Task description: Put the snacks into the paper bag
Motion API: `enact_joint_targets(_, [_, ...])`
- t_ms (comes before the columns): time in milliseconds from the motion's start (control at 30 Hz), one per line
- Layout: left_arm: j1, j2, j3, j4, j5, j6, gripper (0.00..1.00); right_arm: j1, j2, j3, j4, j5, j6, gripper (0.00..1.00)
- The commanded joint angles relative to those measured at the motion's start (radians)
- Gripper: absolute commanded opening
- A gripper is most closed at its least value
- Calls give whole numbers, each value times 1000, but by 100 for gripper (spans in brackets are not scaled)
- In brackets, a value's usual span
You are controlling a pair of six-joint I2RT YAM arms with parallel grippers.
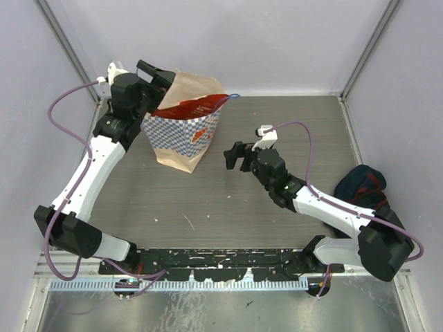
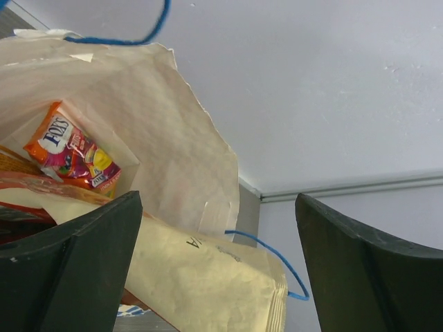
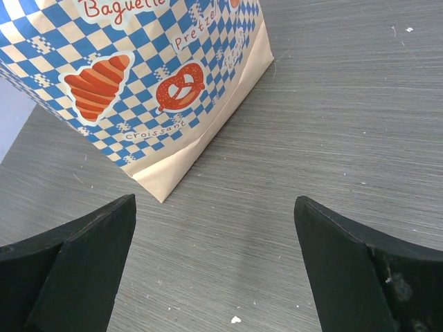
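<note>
Grey woodgrain tbl [image 1: 208,200], pale walls [image 1: 277,41]

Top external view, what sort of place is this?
Probably a robot lab test cell: left arm and right arm bolted to a grey wood-grain table, plain walls around it, one checked paper bag staged.

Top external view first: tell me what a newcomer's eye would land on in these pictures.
The checked paper bag stands far left on the table, a red chip bag poking from its mouth. The left gripper hangs open above that mouth; its wrist view shows a Fox's candy pack inside. The right gripper, also open, hovers right of the bag.
</note>
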Motion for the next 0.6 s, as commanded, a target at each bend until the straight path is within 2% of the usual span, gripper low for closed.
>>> enact_joint_targets(0, [-4, -66, 49, 76, 2, 28, 90, -5, -10, 10, 26, 7, 6, 100])
enact_joint_targets(100, [-11, -69, 69, 84, 29, 40, 88, -5, -9, 10, 27, 8, 6, 100])
enact_joint_targets(167, [-38, -60, 100, 41, 49, 67, 90, -5, -6, 10, 28, 3, 7, 100])
enact_joint_targets(233, [-80, -60, 130, -13, 39, 153, 90, -6, -4, 12, 26, 1, 7, 100])
enact_joint_targets(400, [-175, -111, 105, -105, -108, 414, 84, -5, -5, 12, 24, 3, 3, 100])
enact_joint_targets(433, [-196, -119, 97, -120, -138, 478, 85, -5, -4, 12, 24, 2, 4, 100])
enact_joint_targets(500, [-253, -131, 87, -153, -208, 603, 94, -5, 5, 15, 25, -6, 5, 100])
enact_joint_targets(567, [-284, -142, 71, -180, -248, 703, 91, -5, 13, 20, 23, -11, 6, 100])
